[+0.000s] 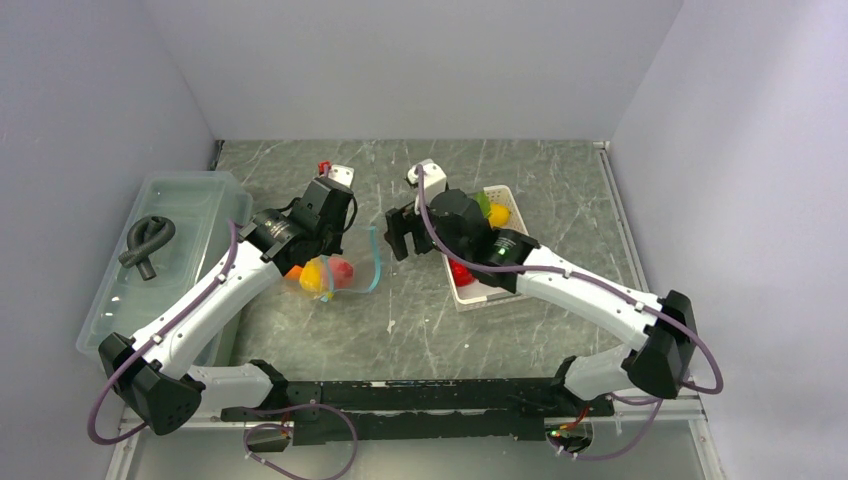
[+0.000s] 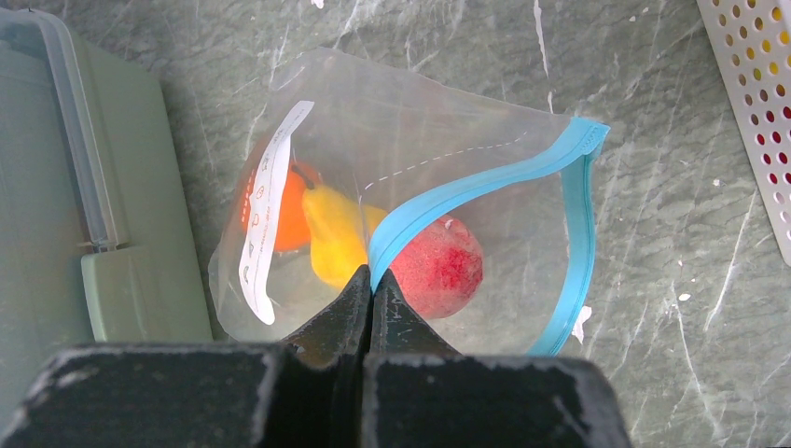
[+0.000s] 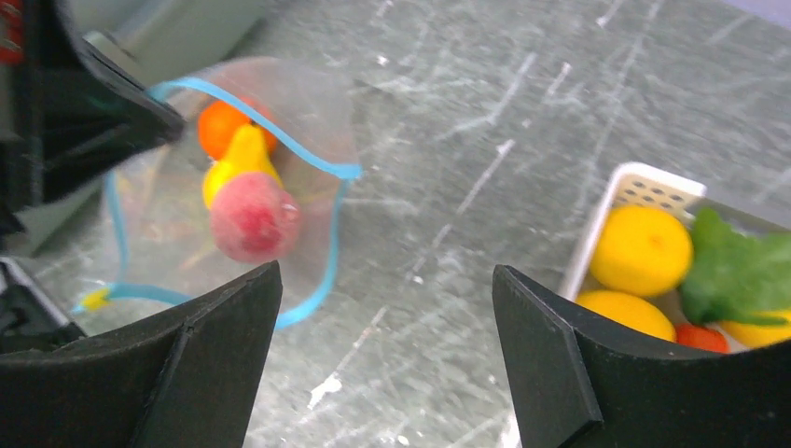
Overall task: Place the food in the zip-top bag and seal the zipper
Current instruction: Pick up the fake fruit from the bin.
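The left arm (image 1: 210,300) stretches forward near the worktop's (image 1: 450,330) left edge, left gripper (image 2: 371,285) clenched on the zipper (image 2: 485,182) of the bag (image 2: 420,121) (mouth gaping); the right gripper (image 3: 384,280) hangs released beside the basket (image 3: 644,182).

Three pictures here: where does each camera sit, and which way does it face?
Top external: above and behind the robot, looking down on the table; left arm and right arm show, bases at the bottom.
Left wrist: on the left arm, looking down past the left gripper, shut on the zipper of the zip-top bag.
Right wrist: on the right arm, facing past the open right gripper toward bag and white basket.
Shared: all three show the bag and the food inside it.
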